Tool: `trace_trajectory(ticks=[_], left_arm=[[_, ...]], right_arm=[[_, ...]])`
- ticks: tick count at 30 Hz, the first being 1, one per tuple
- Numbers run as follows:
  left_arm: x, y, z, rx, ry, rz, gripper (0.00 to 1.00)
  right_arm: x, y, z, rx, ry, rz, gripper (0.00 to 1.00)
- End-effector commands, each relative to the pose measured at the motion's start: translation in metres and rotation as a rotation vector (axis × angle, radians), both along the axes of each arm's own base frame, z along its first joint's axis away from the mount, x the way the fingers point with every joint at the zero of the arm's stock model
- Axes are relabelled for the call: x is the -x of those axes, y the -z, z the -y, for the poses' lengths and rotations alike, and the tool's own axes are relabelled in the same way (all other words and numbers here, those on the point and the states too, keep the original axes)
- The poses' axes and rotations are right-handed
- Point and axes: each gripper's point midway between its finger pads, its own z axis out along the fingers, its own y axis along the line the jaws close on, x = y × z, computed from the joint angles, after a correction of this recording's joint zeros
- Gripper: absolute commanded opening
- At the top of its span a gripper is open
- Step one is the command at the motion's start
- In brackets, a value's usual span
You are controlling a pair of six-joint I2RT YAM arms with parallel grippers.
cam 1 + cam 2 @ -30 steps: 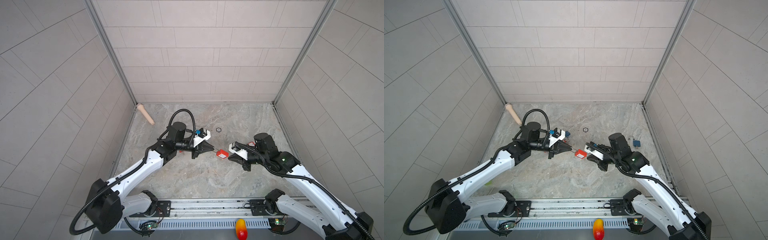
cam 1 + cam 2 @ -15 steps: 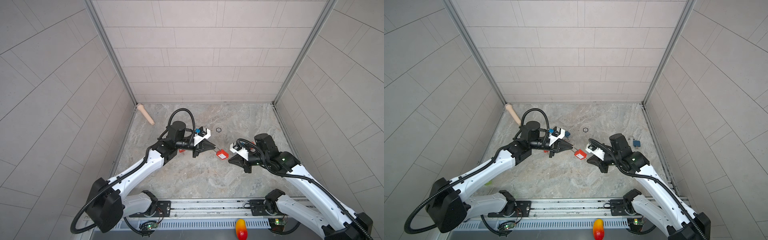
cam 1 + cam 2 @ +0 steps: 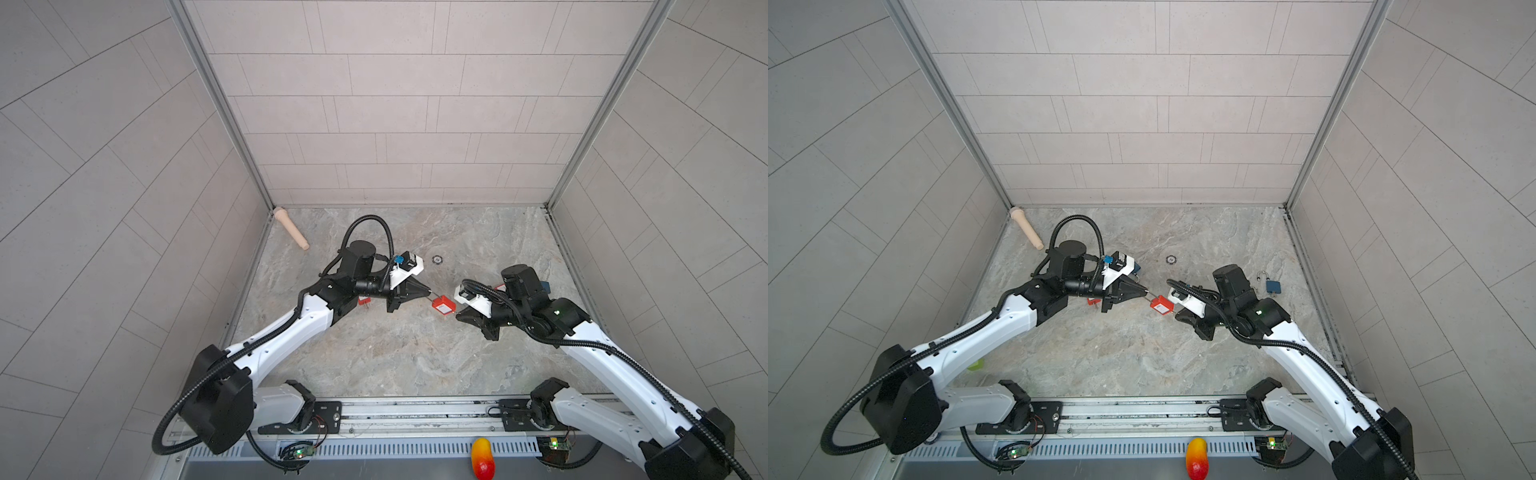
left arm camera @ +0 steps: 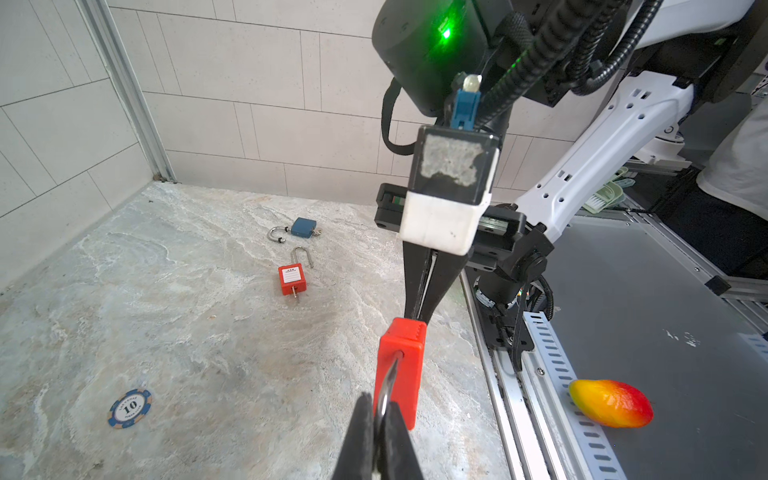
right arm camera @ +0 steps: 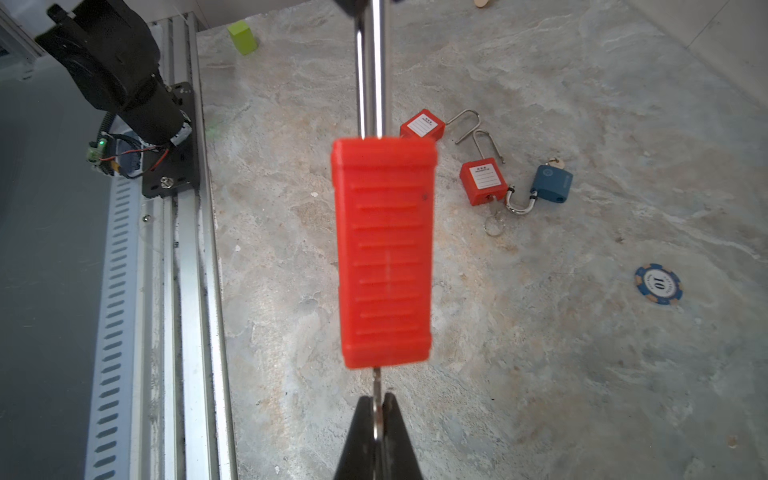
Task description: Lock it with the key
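A red padlock (image 3: 442, 306) (image 3: 1161, 306) hangs above the floor between both arms. My left gripper (image 4: 379, 405) (image 3: 428, 293) is shut on its steel shackle (image 4: 390, 380), which enters the ribbed red body (image 4: 401, 365). My right gripper (image 5: 377, 401) (image 3: 457, 312) comes from the opposite side and is shut on the key (image 5: 376, 380). The key's blade sits in the underside of the padlock (image 5: 384, 257). The shackle (image 5: 371, 83) runs away from the body in the right wrist view.
On the floor lie two more red padlocks (image 5: 422, 124) (image 5: 483, 183), a blue padlock (image 5: 550, 183), another blue padlock (image 3: 1272, 286), a poker chip (image 5: 658, 284), a green block (image 5: 243, 37) and a wooden peg (image 3: 291, 228). A toy mango (image 3: 483, 457) rests past the front rail.
The right wrist has turned slightly with the key. The padlock stays in the same spot between the two grippers, and the left arm has hardly moved.
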Motion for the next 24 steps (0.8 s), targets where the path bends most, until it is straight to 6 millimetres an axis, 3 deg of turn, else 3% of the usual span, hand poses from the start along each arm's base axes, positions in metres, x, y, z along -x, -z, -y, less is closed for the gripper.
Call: trace_trajectory(ticks=[1, 10, 24], left_arm=[[-0.022, -0.043, -0.003, 0.1, -0.07, 0.093, 0.0], [-0.029, -0.042, -0.003, 0.095, -0.086, 0.155, 0.0], [-0.025, -0.058, -0.001, 0.124, -0.069, 0.22, 0.0]], right_arm=[[-0.003, 0.035, 0.03, 0.17, 0.093, 0.016, 0.0], [0.012, 0.035, 0.031, 0.095, 0.091, -0.077, 0.0], [0.024, 0.013, 0.005, -0.116, -0.038, -0.299, 0.0]])
